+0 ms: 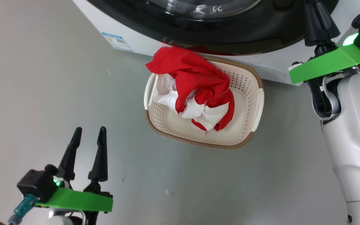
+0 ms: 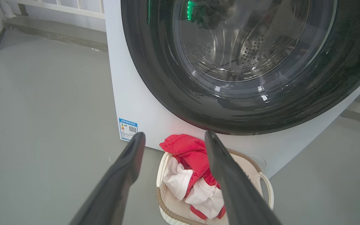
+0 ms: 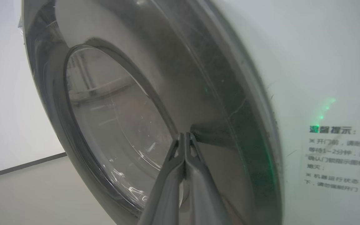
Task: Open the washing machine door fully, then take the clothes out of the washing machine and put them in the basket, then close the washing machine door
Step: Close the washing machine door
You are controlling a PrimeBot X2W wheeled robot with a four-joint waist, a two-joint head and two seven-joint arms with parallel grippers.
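Nearest the robot, well apart from the basket and to its left, the left gripper is held over the floor, jaws spread wide with nothing between them. It is judged to be parked clear, with the unloading done.

In the basket the clothes are heaped, red over white, and one red fold is draped over the far rim. Just behind the basket stands the machine, with the door above, presumably so that the carry is kept short.

Behind the basket and to its right, the right gripper is set tips-first at the door's black ring, jaws pressed together on nothing. It is judged to be used as a pusher for closing. Whether the latch has caught cannot be told.

Behind the basket to its left a blue label with a QR code is stuck, its print too small to read. Farther right a Chinese notice is printed, headed 温馨提示.
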